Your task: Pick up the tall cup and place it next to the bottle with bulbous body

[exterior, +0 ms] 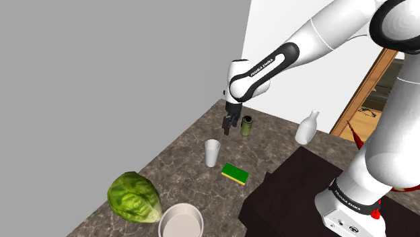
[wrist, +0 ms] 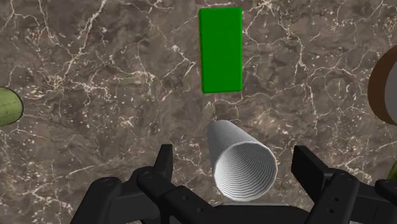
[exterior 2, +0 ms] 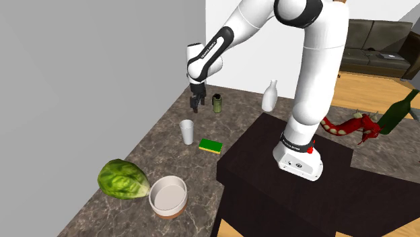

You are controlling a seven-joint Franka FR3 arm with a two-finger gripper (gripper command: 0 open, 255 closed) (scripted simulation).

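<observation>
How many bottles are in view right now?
2. A white bulbous bottle stands on the counter; a dark green bottle is on the floor at the second exterior view's right. More may be hidden.

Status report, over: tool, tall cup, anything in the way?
Tool open, above counter, empty. Tall cup upright, untouched. Green can near route to white bottle.

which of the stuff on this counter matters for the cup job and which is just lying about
For the job:
tall white ribbed cup
white bulbous bottle
gripper, open above the counter

Lying about:
green can
green sponge
lettuce
bowl
</observation>
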